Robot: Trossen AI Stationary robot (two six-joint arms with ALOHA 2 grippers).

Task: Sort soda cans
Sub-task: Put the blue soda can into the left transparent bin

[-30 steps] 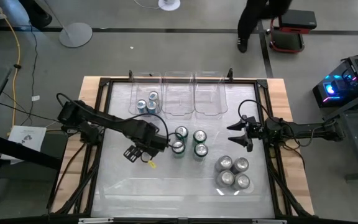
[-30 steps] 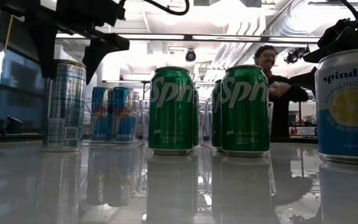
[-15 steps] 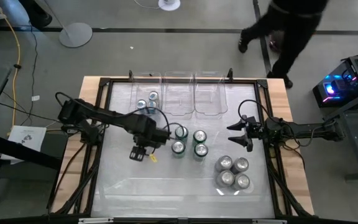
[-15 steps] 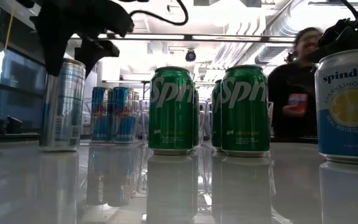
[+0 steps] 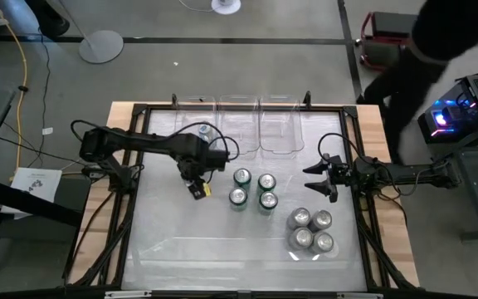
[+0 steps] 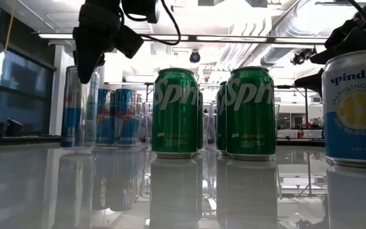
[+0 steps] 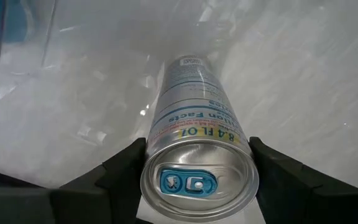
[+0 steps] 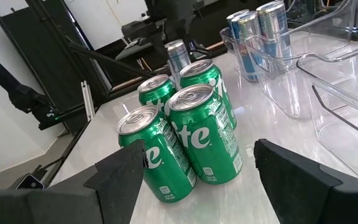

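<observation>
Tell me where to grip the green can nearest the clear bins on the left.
Grip that green cylindrical metal can across its upper sidewall, from above. It stands upright, close beside three other green cans, so a side approach looks blocked on their side; the outer sides and the top are open.

Overhead looks straight down, low looks level across; both share green cans [image 5: 253,190].

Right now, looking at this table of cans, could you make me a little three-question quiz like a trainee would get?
1. True or false: the left gripper holds a slim can.
2. How many green cans stand mid-table? A two, B four, C six.
3. Fill in: the right gripper holds ____.

Key: 1 true; 2 B; 3 nothing, it is open beside the silver cans.
</observation>
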